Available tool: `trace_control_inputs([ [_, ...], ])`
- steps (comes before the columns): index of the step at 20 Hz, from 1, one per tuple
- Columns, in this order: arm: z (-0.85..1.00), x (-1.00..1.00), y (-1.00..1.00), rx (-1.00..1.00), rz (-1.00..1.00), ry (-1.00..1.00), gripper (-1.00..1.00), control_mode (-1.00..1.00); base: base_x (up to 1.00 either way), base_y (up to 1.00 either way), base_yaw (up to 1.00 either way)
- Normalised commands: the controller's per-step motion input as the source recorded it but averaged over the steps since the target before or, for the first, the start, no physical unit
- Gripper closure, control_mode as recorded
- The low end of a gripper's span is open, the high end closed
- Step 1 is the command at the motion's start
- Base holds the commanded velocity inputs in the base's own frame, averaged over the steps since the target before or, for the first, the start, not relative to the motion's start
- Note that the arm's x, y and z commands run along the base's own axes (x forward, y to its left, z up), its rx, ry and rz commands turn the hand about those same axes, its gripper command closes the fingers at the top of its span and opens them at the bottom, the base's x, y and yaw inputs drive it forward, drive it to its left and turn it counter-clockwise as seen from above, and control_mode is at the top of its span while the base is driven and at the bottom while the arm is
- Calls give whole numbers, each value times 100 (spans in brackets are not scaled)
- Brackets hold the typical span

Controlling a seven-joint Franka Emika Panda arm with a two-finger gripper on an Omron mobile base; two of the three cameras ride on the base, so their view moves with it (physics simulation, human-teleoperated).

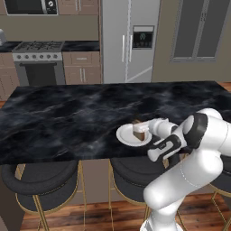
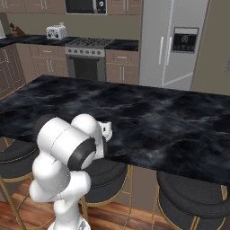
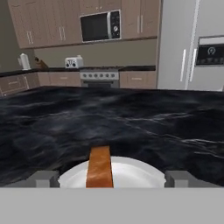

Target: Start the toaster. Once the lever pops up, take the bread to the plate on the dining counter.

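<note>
Right up front in the hand view, the gripper (image 3: 106, 179) has its two fingertips spread wide, one at each side of the plate (image 3: 131, 173), with the bread (image 3: 99, 167) standing on edge between them. Neither fingertip touches the slice, so it's holding nothing and the bread is down on the plate.

From the left base view, the plate (image 1: 125, 135) sits very close to the near edge of the dining counter (image 1: 67, 117), right above the bar stools (image 1: 40, 185). Not much slab between plate rim and that thick straight edge. The bread (image 1: 140, 131) is on the right half of the plate, next to the white hand. Beyond the plate the black marble top is wide open, lots of room toward the far edge and to both sides.

In the right base view the arm's big white joints block the plate; the counter (image 2: 157, 117) stretches off to the right with clear surface.

Way back, the toaster (image 2: 56, 32) sits on the rear counter left of the stove (image 2: 87, 56), well apart from everything here. The hand view also catches the toaster (image 3: 73, 63), with a microwave (image 3: 101, 26) above the stove and a fridge (image 3: 192, 48) to the right. The fridge has a dark panel with some display on it, too small to read. No legible writing anywhere.
</note>
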Motion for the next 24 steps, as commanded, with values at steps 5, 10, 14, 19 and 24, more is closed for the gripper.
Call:
trace_control_inputs([
  [5,46,4,0,0,0,0,-100,-100,0,0,0],
  [10,66,1,-1,0,0,0,-100,-100,0,0,0],
  [14,86,0,-4,-4,0,7,-100,-100,0,0,0],
  [19,90,0,0,-6,0,18,-100,-100,0,0,0],
  [24,74,-6,-11,-8,0,22,-100,-100,0,0,0],
])
